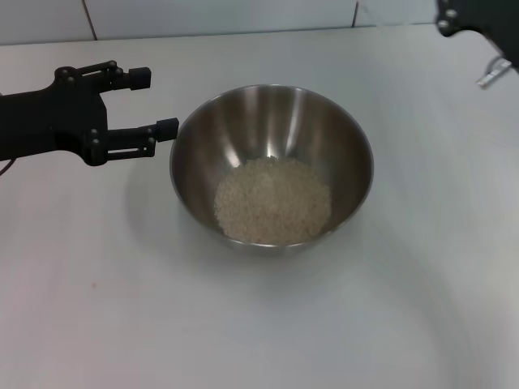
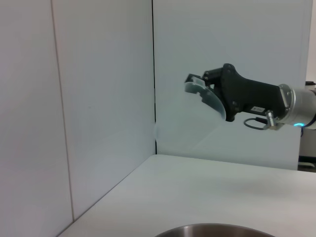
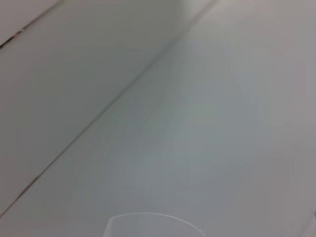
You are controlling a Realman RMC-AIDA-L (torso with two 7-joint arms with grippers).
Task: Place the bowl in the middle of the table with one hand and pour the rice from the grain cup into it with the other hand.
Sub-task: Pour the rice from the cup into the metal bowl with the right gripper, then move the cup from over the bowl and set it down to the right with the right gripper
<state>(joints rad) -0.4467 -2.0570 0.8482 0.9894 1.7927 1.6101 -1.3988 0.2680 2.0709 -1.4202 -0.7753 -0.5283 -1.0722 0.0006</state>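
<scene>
The steel bowl (image 1: 268,121) stands on the white table (image 1: 122,300), about in the middle, with a heap of rice (image 1: 272,201) in its bottom. My left gripper (image 1: 159,100) is open and empty just left of the bowl's rim, with its near fingertip close to the rim. Only a bit of my right arm (image 1: 478,20) shows at the far right corner. In the left wrist view my right gripper (image 2: 200,81) is shut on the clear grain cup (image 2: 210,98), held tilted in the air; it looks empty. The cup's rim (image 3: 153,222) also shows in the right wrist view. The bowl's rim (image 2: 217,230) shows at the lower edge of the left wrist view.
White wall panels (image 1: 219,16) with dark seams stand along the table's far edge. A white tag or cable (image 1: 493,73) hangs by the right arm at the far right.
</scene>
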